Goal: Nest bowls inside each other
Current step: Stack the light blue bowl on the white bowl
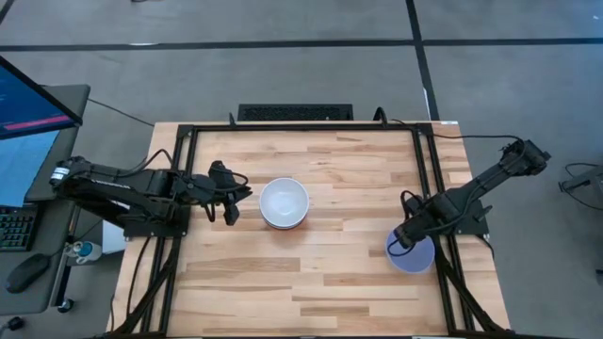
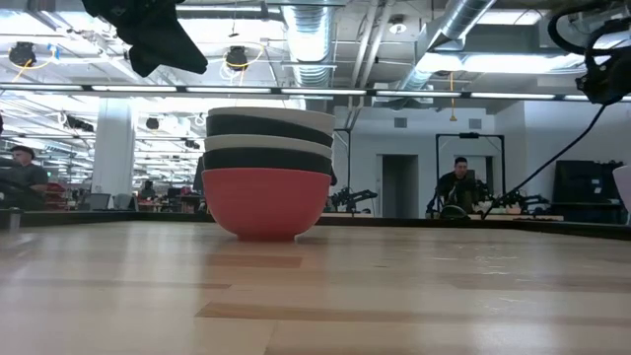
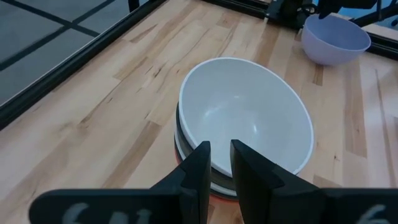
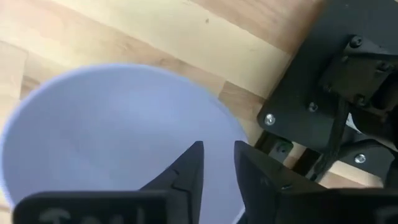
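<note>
A stack of nested bowls (image 1: 285, 202) stands mid-table, resting on its red bottom bowl. In the low view the stack (image 2: 266, 177) reads red, black, white, black, then white on top. My left gripper (image 1: 243, 193) hovers slightly open just left of and above the stack. Its wrist view looks past the fingers (image 3: 221, 152) into the top white bowl (image 3: 249, 124). The lavender-blue bowl (image 1: 415, 256) sits near the table's right edge. It also shows in the left wrist view (image 3: 336, 37) and the low view (image 2: 624, 187). My right gripper (image 1: 399, 242) is at its far-left rim. My right gripper (image 4: 217, 152) is part open above the lavender-blue bowl's rim (image 4: 230, 124), not yet holding it. It comes slanting down from above and from the table's right. The outer finger hides the rim under it. The bowl appears to rest upright on the table.
Black frame rails (image 1: 424, 188) run along the table's sides and far edge, and the right arm's base (image 4: 348, 81) stands close beside the lavender-blue bowl. Bare wood (image 1: 349, 226) lies between the stack and that bowl. A keyboard (image 1: 295, 112) lies beyond the far edge. People (image 2: 459, 177) sit in the room behind.
</note>
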You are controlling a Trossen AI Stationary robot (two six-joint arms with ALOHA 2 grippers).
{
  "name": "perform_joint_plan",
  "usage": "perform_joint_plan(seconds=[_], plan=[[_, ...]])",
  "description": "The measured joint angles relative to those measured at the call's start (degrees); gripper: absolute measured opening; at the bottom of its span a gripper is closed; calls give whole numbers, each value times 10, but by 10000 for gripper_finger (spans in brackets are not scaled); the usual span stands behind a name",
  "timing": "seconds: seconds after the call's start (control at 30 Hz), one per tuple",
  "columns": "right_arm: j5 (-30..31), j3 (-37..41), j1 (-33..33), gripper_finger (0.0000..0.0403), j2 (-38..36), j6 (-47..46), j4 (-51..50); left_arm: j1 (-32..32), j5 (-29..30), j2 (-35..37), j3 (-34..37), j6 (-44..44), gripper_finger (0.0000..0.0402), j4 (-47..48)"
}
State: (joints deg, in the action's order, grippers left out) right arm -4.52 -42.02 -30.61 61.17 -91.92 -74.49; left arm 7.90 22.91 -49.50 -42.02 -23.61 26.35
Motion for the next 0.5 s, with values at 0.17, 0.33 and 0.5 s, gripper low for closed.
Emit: perform_joint_plan(seconds=[0.17,0.33,0.5], plan=[[3,0,4,107,25,-8,2,0,0,0,0,0,53,0],[2,0,3,130,50,-6,-1,0,-11,0,0,-5,53,1],[-16,-3,4,167,57,15,-6,0,-17,0,0,-10,53,7]])
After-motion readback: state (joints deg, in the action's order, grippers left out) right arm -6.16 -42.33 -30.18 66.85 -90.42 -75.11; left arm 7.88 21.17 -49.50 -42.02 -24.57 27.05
